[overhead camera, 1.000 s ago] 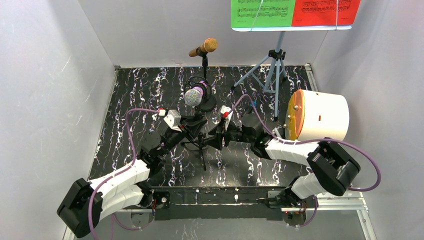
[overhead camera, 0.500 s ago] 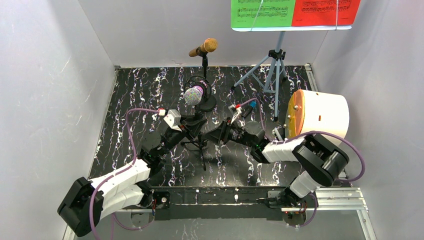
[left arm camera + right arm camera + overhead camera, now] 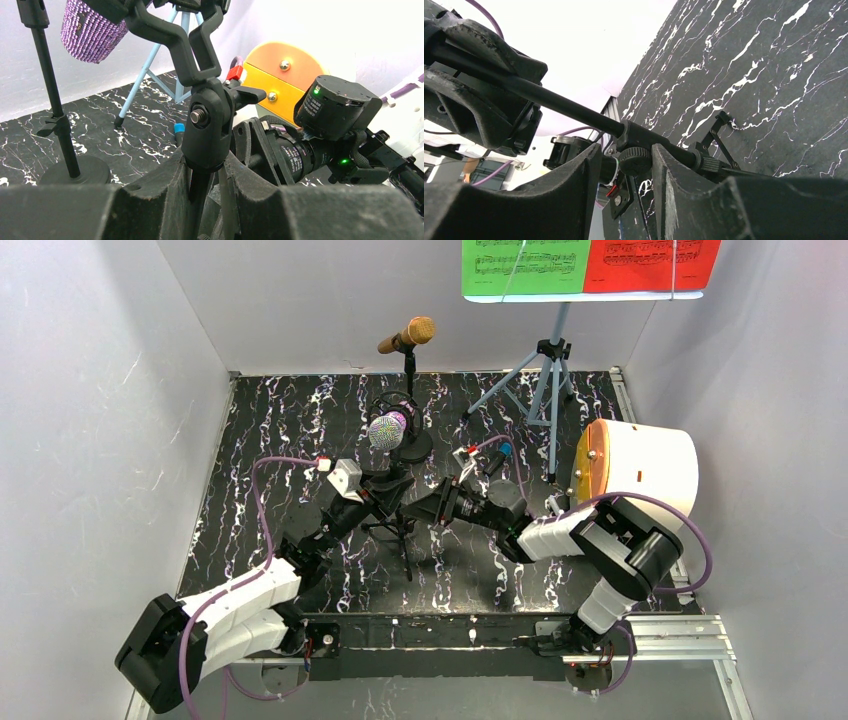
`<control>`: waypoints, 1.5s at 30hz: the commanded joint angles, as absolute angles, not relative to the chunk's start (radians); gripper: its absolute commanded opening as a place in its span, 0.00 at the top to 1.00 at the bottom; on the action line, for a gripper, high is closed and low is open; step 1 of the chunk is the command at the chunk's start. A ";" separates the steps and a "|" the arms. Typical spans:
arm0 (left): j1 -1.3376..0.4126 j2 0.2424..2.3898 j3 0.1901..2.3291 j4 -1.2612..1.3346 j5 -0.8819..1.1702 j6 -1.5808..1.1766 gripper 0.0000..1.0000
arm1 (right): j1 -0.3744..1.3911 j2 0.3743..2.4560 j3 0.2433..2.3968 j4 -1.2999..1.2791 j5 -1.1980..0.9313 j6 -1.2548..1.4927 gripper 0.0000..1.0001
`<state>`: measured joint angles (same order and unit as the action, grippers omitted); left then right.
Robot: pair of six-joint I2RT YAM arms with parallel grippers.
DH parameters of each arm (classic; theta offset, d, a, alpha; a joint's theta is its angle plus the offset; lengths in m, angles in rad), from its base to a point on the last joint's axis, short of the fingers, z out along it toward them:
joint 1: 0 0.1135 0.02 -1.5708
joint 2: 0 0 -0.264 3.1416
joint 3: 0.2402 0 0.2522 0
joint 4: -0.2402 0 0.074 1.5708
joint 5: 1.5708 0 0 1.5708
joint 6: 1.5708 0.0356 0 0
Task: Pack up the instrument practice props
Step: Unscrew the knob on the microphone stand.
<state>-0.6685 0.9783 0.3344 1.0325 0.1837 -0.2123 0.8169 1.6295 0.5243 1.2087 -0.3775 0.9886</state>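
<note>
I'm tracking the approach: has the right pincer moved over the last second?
Yes. The right pincer shifted left, away from the white drum, toward the black stand.

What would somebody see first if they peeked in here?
Probably the bright green and red score sheets high at the back, with the gold microphone lower left of them. In the middle, the left arm and right arm meet at the black stand under the purple glitter microphone.

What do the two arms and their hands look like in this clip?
Left arm and right arm: white shells, black joints, a purple cable looping along each. Left hand and right hand: black, with thick matte fingers. Small green lights glow on the right arm's black wrist motor.
</note>
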 commanded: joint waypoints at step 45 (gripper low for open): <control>-0.656 0.979 0.296 0.913 0.173 -0.207 1.00 | 0.795 1.525 0.673 0.560 -0.489 -0.652 0.99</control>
